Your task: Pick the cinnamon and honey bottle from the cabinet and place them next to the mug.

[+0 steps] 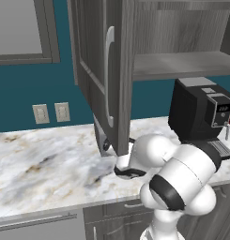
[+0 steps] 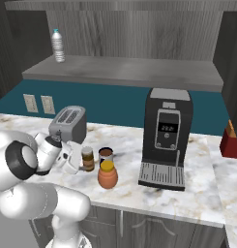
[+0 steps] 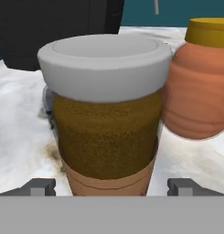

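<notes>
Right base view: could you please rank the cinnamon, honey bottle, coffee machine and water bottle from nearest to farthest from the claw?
1. Cinnamon, right at the claw.
2. Honey bottle, just past it, front of counter.
3. Coffee machine, farther right.
4. Water bottle, up on the cabinet shelf.

From left base view, arm and cabinet door [image 1: 104,79] block my sight of claw. In hand view, cinnamon [image 3: 106,114] base cut off below, hides most of mug [image 3: 48,106] behind it. Honey bottle [image 3: 200,87] cropped at right edge. In right base view, mug [image 2: 106,156] partly behind honey bottle [image 2: 107,175]; I can't tell if they touch. Red object [image 2: 230,140] cropped at right edge, can't identify.
</notes>
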You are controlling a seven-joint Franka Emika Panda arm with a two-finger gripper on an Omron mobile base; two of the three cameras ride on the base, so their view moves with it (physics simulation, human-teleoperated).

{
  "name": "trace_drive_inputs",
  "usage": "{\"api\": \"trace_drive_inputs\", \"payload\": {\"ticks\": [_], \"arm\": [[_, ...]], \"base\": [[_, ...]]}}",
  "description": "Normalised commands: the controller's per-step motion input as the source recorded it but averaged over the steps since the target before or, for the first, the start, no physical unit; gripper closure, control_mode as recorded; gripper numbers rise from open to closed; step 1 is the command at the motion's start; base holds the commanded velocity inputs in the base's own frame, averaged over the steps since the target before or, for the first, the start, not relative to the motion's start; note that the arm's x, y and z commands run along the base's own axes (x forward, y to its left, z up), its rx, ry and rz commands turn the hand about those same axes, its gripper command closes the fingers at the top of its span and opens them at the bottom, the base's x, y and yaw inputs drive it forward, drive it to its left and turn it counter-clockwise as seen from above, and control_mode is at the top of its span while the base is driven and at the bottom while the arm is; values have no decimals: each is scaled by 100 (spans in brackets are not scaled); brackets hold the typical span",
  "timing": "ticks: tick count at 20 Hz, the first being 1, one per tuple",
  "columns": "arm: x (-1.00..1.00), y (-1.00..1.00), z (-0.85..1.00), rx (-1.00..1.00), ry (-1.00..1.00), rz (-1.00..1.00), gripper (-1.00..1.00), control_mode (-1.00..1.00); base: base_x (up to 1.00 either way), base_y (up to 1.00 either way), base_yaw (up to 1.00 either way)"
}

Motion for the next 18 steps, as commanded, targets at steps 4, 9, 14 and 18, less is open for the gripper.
{"api": "trace_drive_inputs", "payload": {"ticks": [4,9,14,18], "arm": [[-9,29,38,-2,0,0,-100,-100],[0,11,61,-2,0,0,-100,-100],[-1,-8,58,-1,2,0,-100,-100],[-15,-28,50,1,1,1,-100,-100]], "base": [[0,0,0],[0,0,0],[0,0,0],[0,0,0]]}}
